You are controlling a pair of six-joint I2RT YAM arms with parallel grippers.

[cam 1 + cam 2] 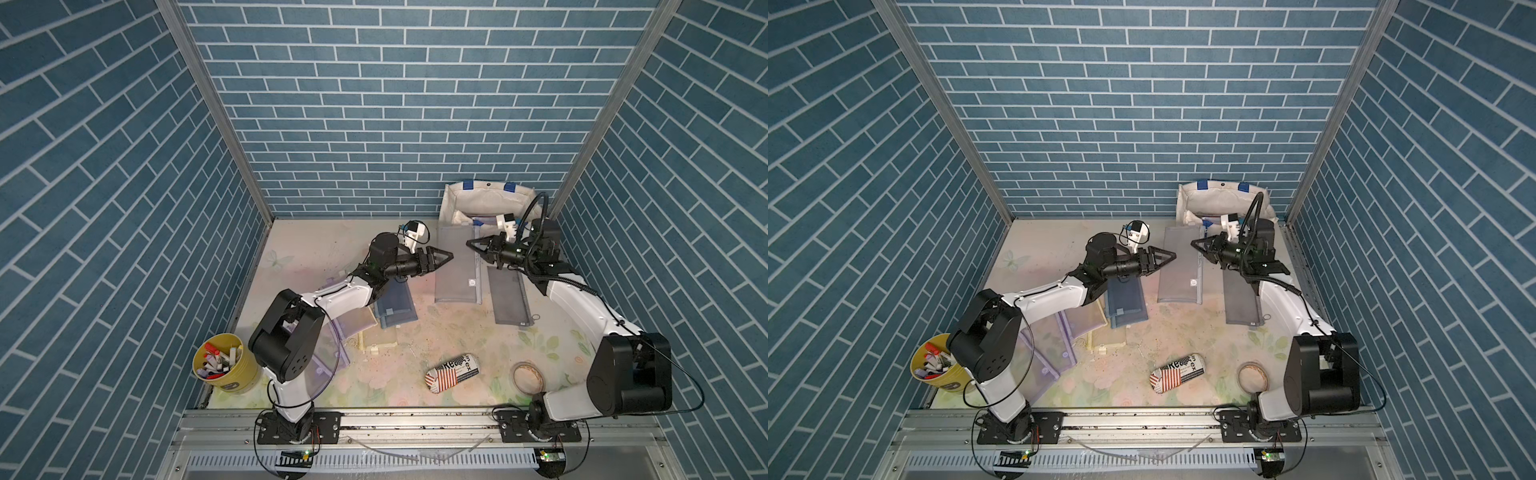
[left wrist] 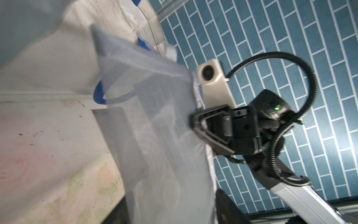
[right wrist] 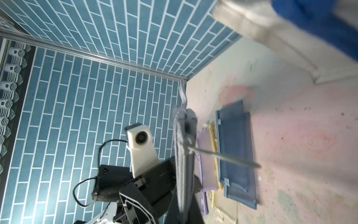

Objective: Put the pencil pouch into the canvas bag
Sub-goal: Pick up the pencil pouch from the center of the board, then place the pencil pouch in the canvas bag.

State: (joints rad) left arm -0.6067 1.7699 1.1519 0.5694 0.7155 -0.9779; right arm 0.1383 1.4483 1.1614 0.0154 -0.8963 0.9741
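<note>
A grey mesh pencil pouch [image 1: 457, 270] hangs in front of the off-white canvas bag [image 1: 486, 199] with blue handles, at the back right. My right gripper [image 1: 469, 243] is shut on the pouch's zipper edge; in the left wrist view its fingers [image 2: 195, 124] pinch that edge. In the right wrist view the pouch [image 3: 182, 155] runs edge-on out of the jaws. My left gripper [image 1: 449, 255] is at the pouch's other side. Its jaws stand wide apart, open, and the mesh [image 2: 164, 155] hangs between them.
A second grey pouch [image 1: 509, 297] lies under the right arm. Blue pouches [image 1: 395, 307] and clear purple ones [image 1: 332, 345] lie under the left arm. A yellow cup of markers [image 1: 224, 368] stands front left. A printed case [image 1: 451, 372] and a tape roll [image 1: 528, 376] lie near the front.
</note>
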